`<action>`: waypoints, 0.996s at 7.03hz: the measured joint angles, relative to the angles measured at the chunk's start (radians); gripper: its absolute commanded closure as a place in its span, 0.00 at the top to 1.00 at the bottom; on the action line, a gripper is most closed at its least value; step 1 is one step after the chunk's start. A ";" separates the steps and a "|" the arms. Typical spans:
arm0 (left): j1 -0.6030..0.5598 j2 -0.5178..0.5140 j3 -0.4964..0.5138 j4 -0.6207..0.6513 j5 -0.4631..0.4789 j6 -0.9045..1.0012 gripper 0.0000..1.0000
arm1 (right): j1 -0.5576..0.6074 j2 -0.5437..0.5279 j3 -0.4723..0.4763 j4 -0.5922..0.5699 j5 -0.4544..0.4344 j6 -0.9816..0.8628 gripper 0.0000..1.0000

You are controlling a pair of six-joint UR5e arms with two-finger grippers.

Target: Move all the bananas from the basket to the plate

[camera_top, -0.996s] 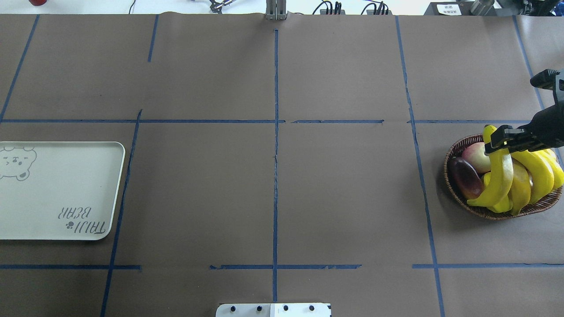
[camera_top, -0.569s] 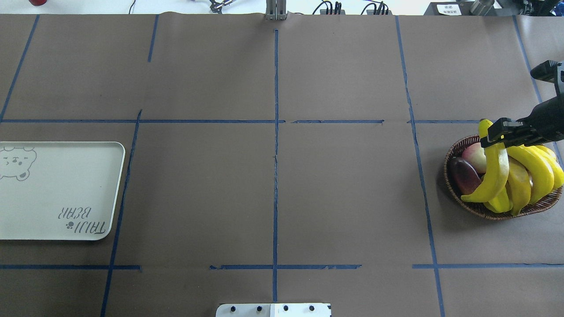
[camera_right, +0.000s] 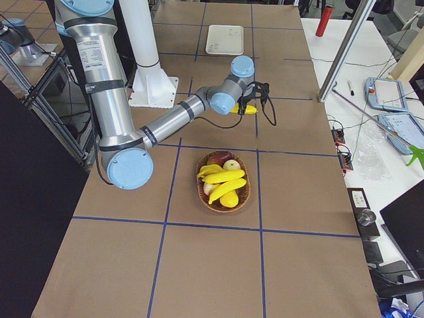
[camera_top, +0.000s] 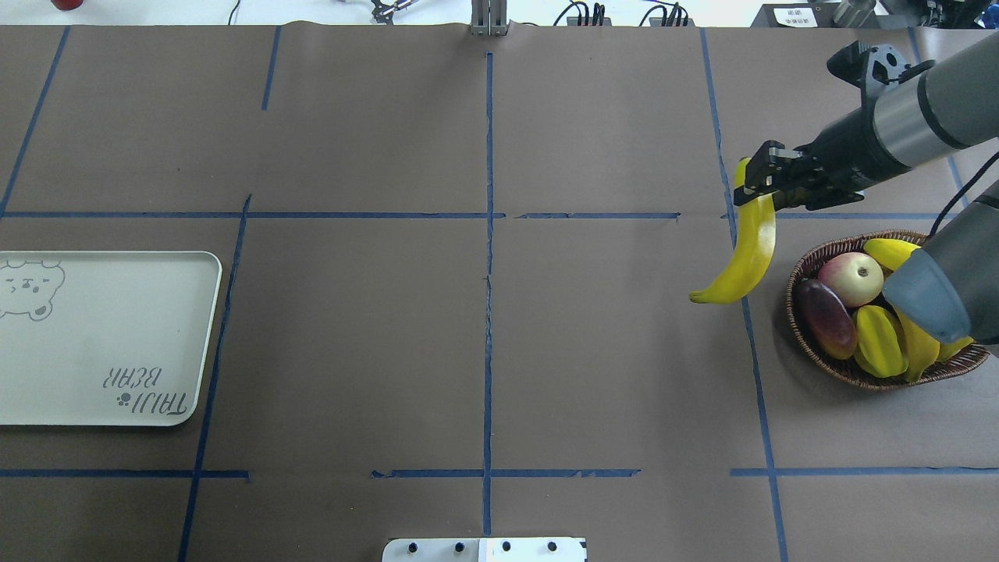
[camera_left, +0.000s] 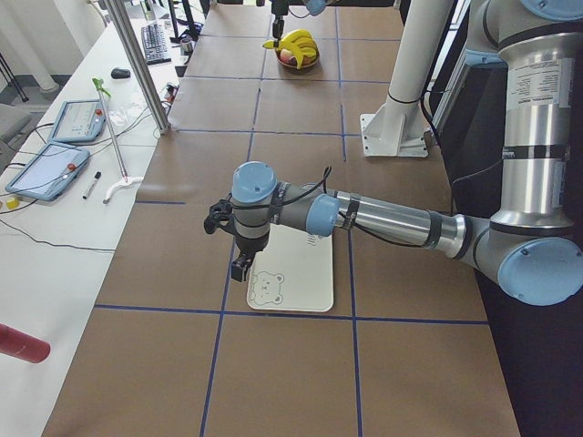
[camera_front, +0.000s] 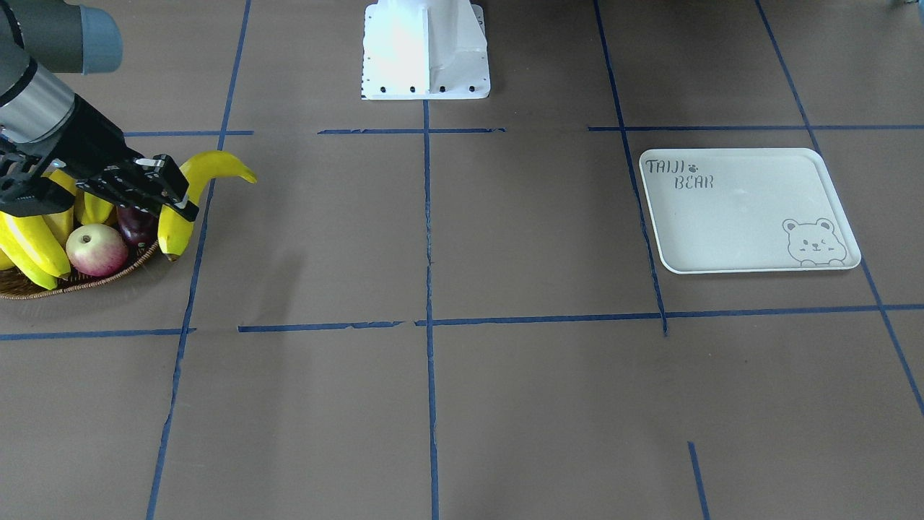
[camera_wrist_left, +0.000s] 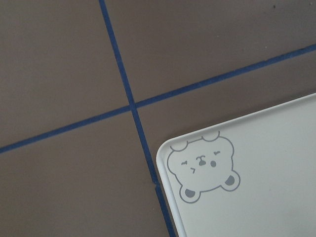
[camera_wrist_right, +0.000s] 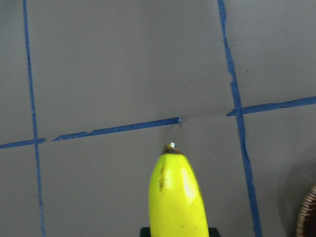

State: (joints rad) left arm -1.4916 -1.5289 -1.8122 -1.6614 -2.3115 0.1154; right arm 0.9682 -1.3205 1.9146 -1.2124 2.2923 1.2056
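My right gripper [camera_top: 761, 186] is shut on the upper end of one yellow banana [camera_top: 745, 257], which hangs in the air over the table just left of the basket [camera_top: 858, 380]. The front view shows the same gripper [camera_front: 170, 193] and banana [camera_front: 209, 166], and the banana's tip [camera_wrist_right: 177, 197] shows at the bottom middle of the right wrist view. More bananas [camera_top: 890, 251] lie in the dark wicker basket, partly hidden by my right arm. The cream plate [camera_top: 109, 336] lies bare at the far left. My left gripper [camera_left: 241, 264] hovers over the plate's [camera_left: 305, 282] bear corner; whether it is open I cannot tell.
In the basket lie a red-yellow apple [camera_top: 851, 279], a dark purple fruit [camera_top: 827, 316] and a star fruit [camera_top: 880, 339]. The robot's white base [camera_front: 426, 50] stands at the table's near middle. Blue tape lines cross the brown table between basket and plate.
My right gripper has lifted the banana out of the basket and carried it up and to the left, past the basket's rim. The right arm's elbow now covers part of the basket.
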 measured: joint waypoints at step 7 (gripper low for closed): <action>0.168 -0.083 0.003 -0.228 -0.259 -0.284 1.00 | -0.304 0.212 -0.230 0.452 -0.268 0.425 0.03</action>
State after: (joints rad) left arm -1.3234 -1.6123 -1.8093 -1.8889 -2.5705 -0.1681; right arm 0.6643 -1.1083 1.6844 -0.7602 2.0248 1.6311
